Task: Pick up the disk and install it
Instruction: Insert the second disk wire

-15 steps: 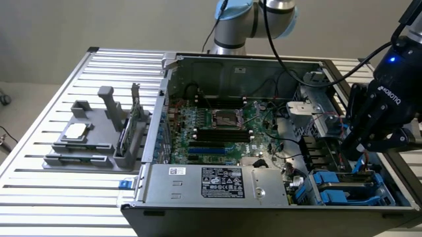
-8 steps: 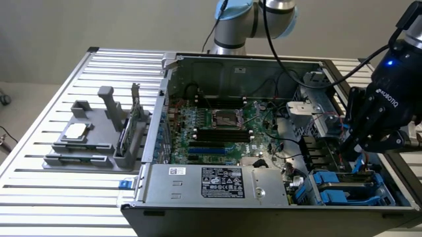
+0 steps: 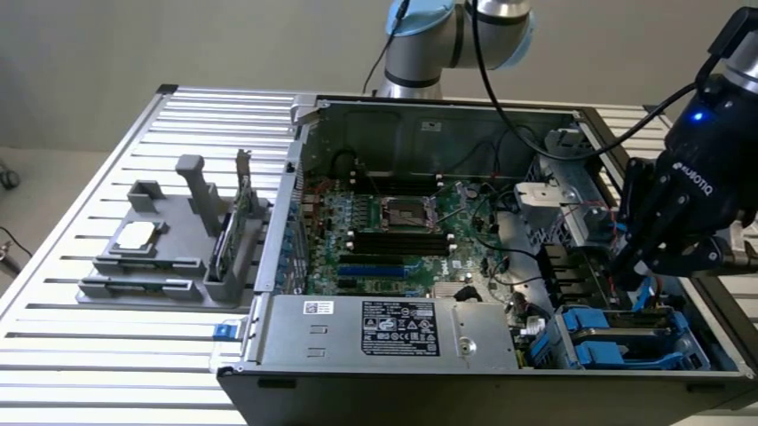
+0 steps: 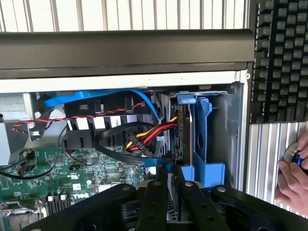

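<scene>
— Where does the computer case sit?
— On the slatted table, with the fixture block at its nine o'clock (exterior view).
— And the disk?
— In the bay at the case's four o'clock corner, gripper above it.

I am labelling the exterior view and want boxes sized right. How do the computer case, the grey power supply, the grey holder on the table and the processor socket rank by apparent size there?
1. Computer case
2. Power supply
3. Grey holder, close to the power supply and farther away, so that pair is unsure
4. Processor socket
</scene>
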